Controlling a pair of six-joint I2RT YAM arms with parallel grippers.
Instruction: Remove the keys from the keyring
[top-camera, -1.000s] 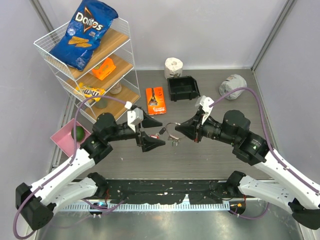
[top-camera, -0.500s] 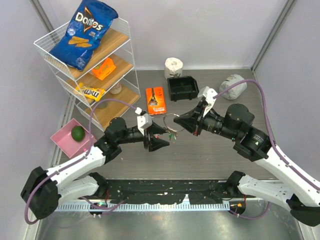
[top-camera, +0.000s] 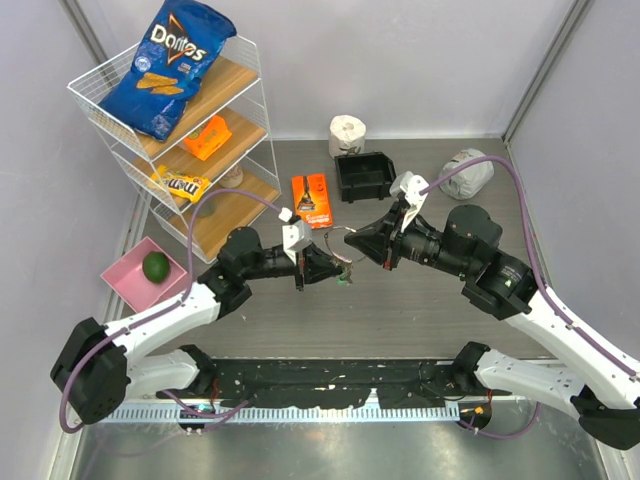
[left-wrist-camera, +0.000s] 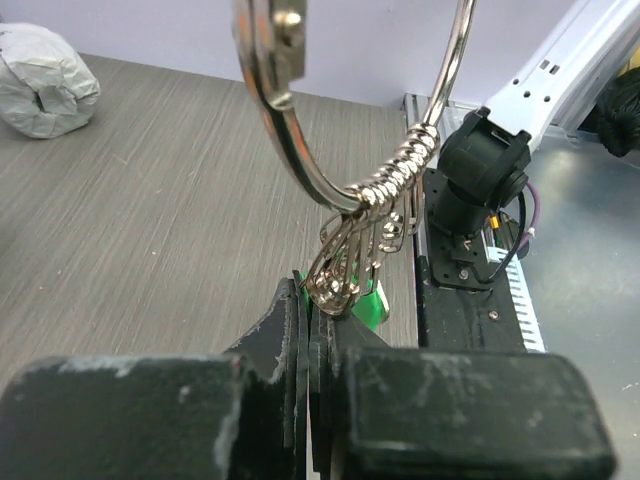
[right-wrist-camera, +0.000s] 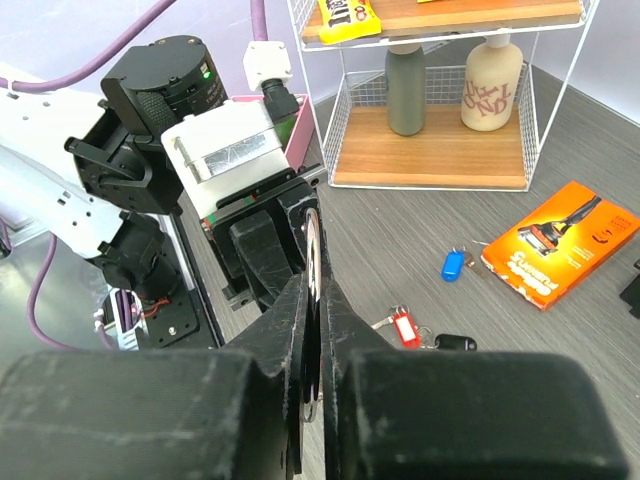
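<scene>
Left gripper (top-camera: 328, 267): reaches in from the left at mid-table, fingers pressed together and pinching the keys (left-wrist-camera: 345, 262) just below the keyring (left-wrist-camera: 300, 155).
Right gripper (top-camera: 362, 246): comes in from the right, fingers pressed together on the thin edge of the keyring; its tips are about a ring's width from the left gripper's, and higher.
Keyring: held off the table (top-camera: 420, 320) between the two grippers and standing on edge. It is a silver wire ring, and small wire loops crowd one stretch of it.
Keys: a tight bunch of silver loops and blades hangs from the ring's low side. One has a green tag (left-wrist-camera: 372, 303), and the bunch is clamped at the left fingertips.
Loose keys: three lie flat on the table in the right wrist view. The blue-tagged key (right-wrist-camera: 452, 265) is nearest the orange packet, and the red-tagged key (right-wrist-camera: 404, 327) and black-headed key (right-wrist-camera: 455, 342) lie just beside each other.
Orange razor packet (top-camera: 312, 200): flat on the table, just on the far side of the grippers.
Black bin (top-camera: 366, 176): right of the packet and a little farther off, with a toilet roll (top-camera: 347, 134) behind it.
Grey crumpled bundle (top-camera: 465, 170): far right of the table.
Wire shelf (top-camera: 100, 120): far left, with a Doritos bag (top-camera: 168, 65) on top.
Pink tray (top-camera: 125, 285): near the foot of the shelf on the left, holding a round green fruit (top-camera: 155, 266).
</scene>
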